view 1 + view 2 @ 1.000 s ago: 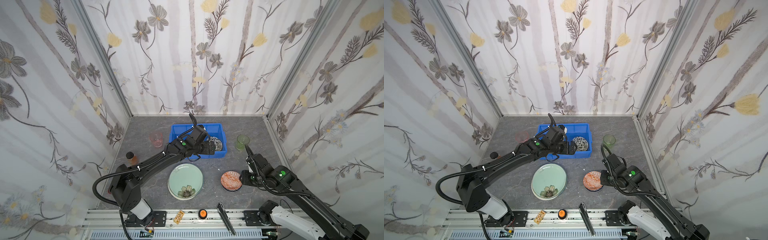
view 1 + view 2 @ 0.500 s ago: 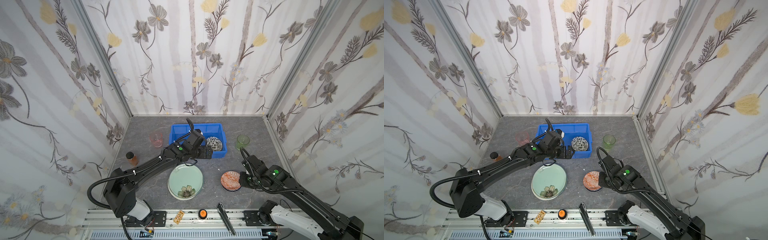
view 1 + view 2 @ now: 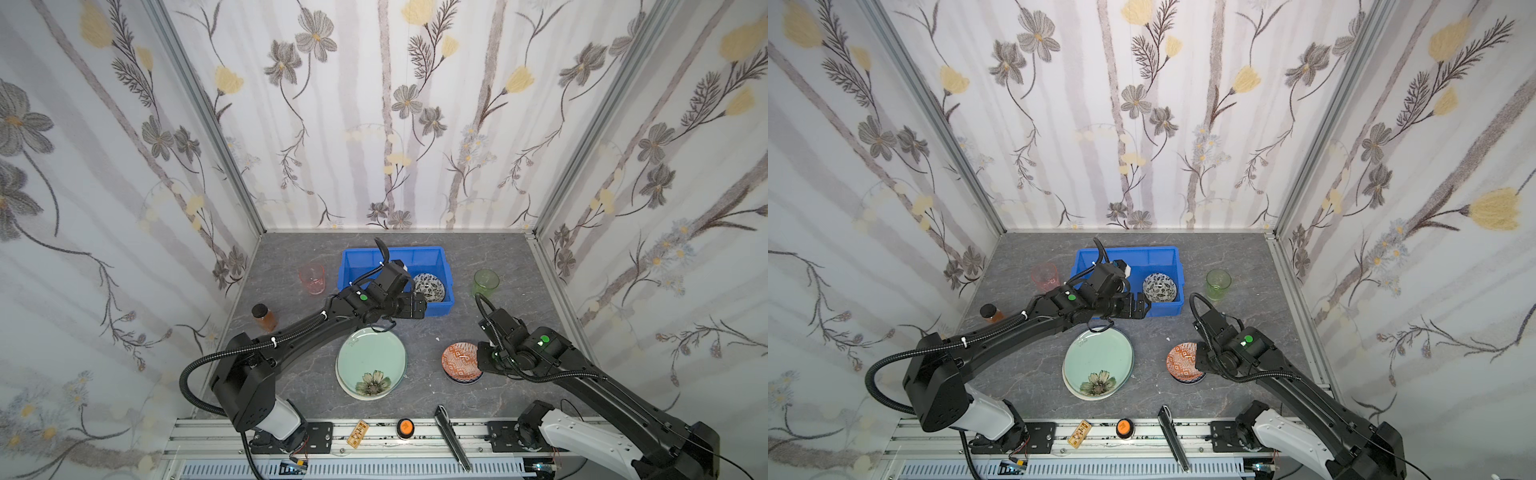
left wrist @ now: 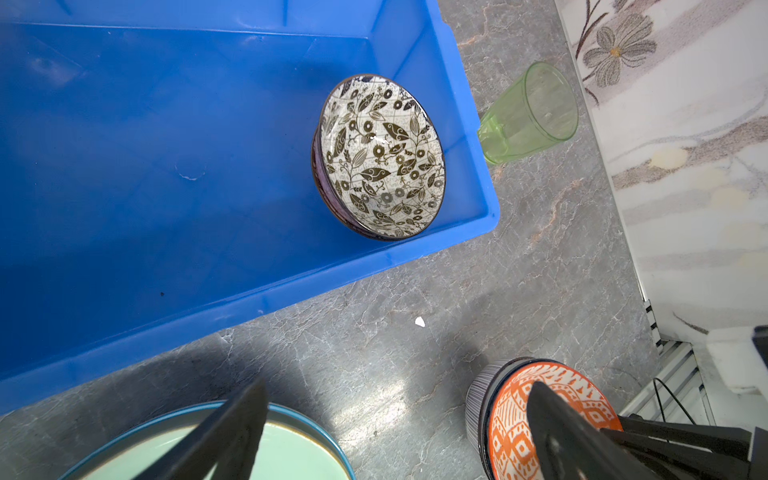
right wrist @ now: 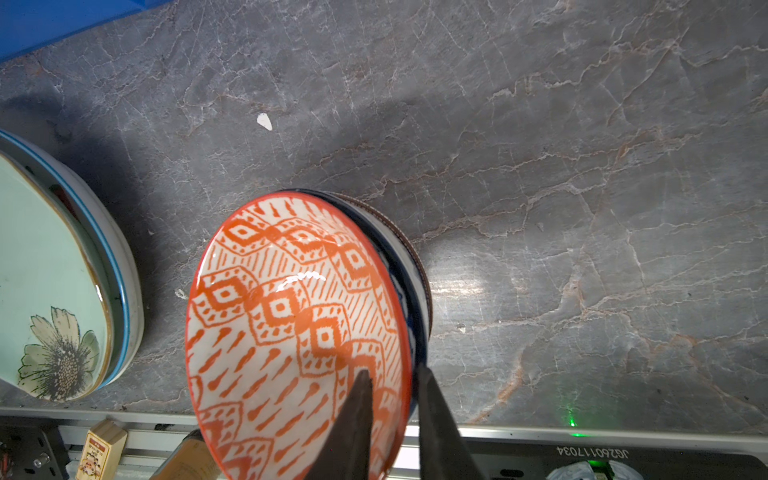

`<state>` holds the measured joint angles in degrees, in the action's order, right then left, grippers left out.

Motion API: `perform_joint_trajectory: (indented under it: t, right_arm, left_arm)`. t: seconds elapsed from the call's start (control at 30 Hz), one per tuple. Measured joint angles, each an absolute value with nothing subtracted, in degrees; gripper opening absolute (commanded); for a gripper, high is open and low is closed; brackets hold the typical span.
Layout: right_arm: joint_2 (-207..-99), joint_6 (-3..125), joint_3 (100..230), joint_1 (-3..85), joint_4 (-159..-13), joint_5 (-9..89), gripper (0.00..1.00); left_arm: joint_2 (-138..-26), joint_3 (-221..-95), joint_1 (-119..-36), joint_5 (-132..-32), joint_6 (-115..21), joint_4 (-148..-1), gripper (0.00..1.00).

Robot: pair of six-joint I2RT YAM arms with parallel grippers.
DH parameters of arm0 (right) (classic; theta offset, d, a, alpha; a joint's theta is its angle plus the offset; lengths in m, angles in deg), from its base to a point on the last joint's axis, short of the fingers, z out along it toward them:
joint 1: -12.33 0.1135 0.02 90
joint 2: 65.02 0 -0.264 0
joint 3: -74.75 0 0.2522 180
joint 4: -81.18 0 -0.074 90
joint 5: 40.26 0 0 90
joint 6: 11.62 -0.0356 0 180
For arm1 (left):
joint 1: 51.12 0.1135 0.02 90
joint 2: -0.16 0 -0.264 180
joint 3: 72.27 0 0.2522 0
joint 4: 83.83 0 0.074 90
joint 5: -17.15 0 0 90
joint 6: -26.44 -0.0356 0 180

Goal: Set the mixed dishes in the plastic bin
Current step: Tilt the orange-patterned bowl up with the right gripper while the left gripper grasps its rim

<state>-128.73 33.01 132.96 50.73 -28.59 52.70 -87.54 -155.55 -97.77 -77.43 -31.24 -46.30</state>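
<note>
Set against a second ago, the left gripper (image 3: 417, 309) has drawn back from above the black-white bowl (image 3: 430, 286) to the near rim of the blue bin (image 3: 415, 250). Its fingers (image 4: 237, 428) remain spread wide with nothing between them. The bowl, half covered before, now lies in plain sight at the bin's 3 o'clock end.

The right gripper (image 5: 392, 372) has come down onto the orange bowl's 3 o'clock edge. Its jaws have drawn in, so that one finger is inside the bowl and one outside the rim, close together. Whether they already pinch the rim I cannot tell. The bowl sits nested on its stack.

With the grey table (image 3: 478, 257) read as a dial in both top views, the count is as follows:
- One amber jar (image 3: 264, 318) stands at 9 o'clock.
- One pink tumbler (image 3: 311, 279) stands upright at 10 o'clock.
- The one bin is at 12 o'clock.
- Two plates are stacked at 6 o'clock, the pale green flower plate (image 3: 370, 357) on a blue-edged plate (image 5: 124, 307).
- There are four bowls: one in the bin and three stacked at 4 o'clock, the orange one on top of a dark blue bowl (image 5: 390, 249) and a striped bowl (image 4: 473, 403).
- One green tumbler (image 3: 486, 282) stands upright at 2 o'clock, near the bin's right end.

That leaves two tumblers, two plates and three bowls outside the bin.
</note>
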Motion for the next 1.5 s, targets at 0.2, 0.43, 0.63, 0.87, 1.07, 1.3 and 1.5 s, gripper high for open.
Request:
perform_joint_trajectory:
  t: [0.2, 0.43, 0.63, 0.87, 1.07, 1.3, 1.5]
  right_arm:
    - [-129.56, 33.06, 132.94, 50.73, -29.05, 52.96, 0.16]
    - [-129.93, 33.32, 133.13, 50.70, -29.09, 53.90, 0.08]
    - [-130.17, 33.71, 133.90, 50.73, -28.85, 54.30, 0.04]
    - [-130.19, 33.93, 134.36, 50.73, -28.76, 54.63, 0.00]
    - [-129.99, 34.52, 135.10, 50.73, -28.74, 54.84, 0.00]
    - [-129.62, 35.46, 136.96, 50.73, -28.48, 54.80, 0.00]
    - [-130.39, 36.71, 140.54, 50.62, -28.48, 55.00, 0.00]
  left_arm:
    - [-87.91, -155.55, -97.77, -77.60, -31.17, -46.32, 1.00]
    - [-88.02, -155.44, -97.77, -77.80, -31.02, -46.34, 1.00]
    - [-88.00, -155.26, -97.77, -78.04, -30.61, -46.36, 1.00]
    - [-87.76, -155.11, -97.77, -78.41, -30.30, -46.41, 1.00]
    - [-87.28, -154.13, -97.86, -78.52, -29.43, -46.71, 1.00]
    - [-86.10, -152.97, -100.11, -79.13, -28.20, -46.89, 1.00]
    - [-85.64, -151.77, -103.81, -79.33, -25.45, -47.13, 0.99]
